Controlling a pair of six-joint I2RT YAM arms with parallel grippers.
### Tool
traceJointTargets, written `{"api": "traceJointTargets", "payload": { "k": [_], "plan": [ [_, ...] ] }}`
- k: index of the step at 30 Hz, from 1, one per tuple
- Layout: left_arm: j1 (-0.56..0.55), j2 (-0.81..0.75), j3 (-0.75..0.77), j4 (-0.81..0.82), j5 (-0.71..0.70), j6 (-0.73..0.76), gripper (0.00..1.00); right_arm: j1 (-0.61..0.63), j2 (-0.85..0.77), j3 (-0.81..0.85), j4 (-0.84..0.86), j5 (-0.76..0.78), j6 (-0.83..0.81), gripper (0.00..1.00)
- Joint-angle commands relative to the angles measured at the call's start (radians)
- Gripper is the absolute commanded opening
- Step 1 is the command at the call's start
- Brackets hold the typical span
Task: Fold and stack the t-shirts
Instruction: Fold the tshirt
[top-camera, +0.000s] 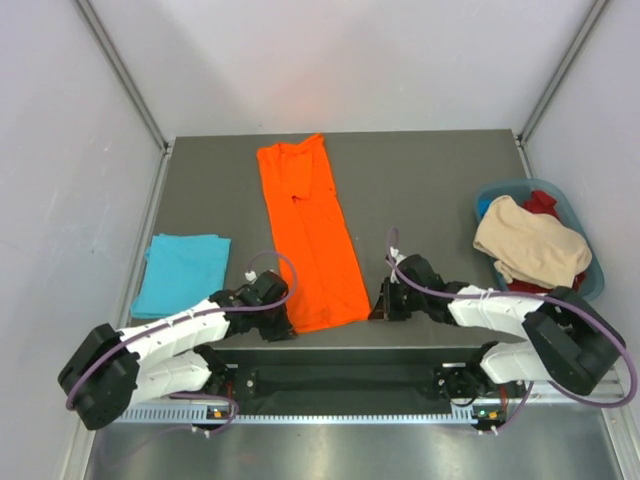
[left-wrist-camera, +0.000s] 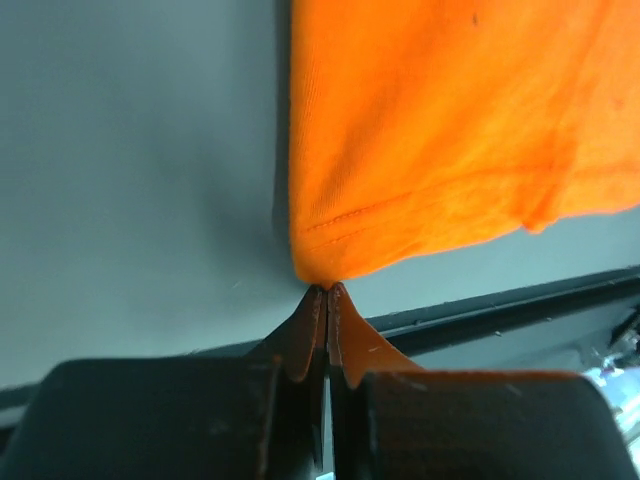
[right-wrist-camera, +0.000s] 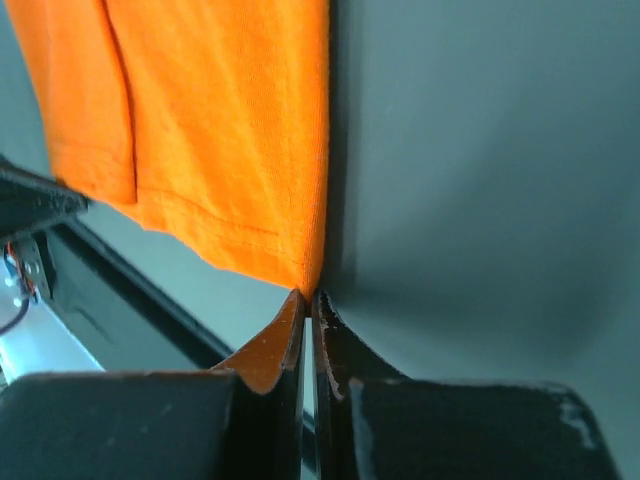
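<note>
- Two pinches on: left gripper (left-wrist-camera: 327, 290) clamped on the near-left corner of the orange t-shirt (top-camera: 305, 235), right gripper (right-wrist-camera: 308, 296) clamped on its near-right corner. Jaws are fully together on both.
- Our bite looks very shallow. In both wrist views only the tip of the hem sits between the jaws. Likely failure: one corner slips out as we lift and the fold lands diagonal.
- We can't tell how many layers we've caught. The shirt lies as a long strip, folded lengthwise, down the middle of the table (top-camera: 420, 180), with its near hem by the near edge. If we hold only the top layer, the strip opens up on the lift.
- Our arms need to rise and travel together. Any lag skews the hem or drags the far end out of line.
- Turquoise t-shirt (top-camera: 182, 272) sits folded at the left, apart from the orange one. A wide swing of our left arm could brush it.
- Basket (top-camera: 590, 275) with a pile of clothes (top-camera: 530, 245) is well apart on the right, so low risk.
</note>
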Motion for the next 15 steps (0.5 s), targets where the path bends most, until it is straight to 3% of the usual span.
{"api": "traceJointTargets", "payload": {
  "k": [1,13,14,15],
  "plan": [
    [-0.020,-0.023,0.057,-0.091,-0.068,-0.025,0.00,0.074,-0.078,-0.055,0.049,0.036,0.089,0.00],
    [-0.061,-0.132,0.035,-0.283,-0.028,-0.010,0.00,0.237,-0.268,-0.123,-0.009,0.227,0.278,0.01],
    [-0.061,-0.141,0.033,-0.290,-0.022,-0.010,0.01,0.242,-0.271,-0.124,-0.015,0.232,0.287,0.01],
    [-0.061,-0.146,0.033,-0.294,-0.020,-0.010,0.16,0.251,-0.271,-0.124,-0.017,0.235,0.290,0.02]
  ]
}}
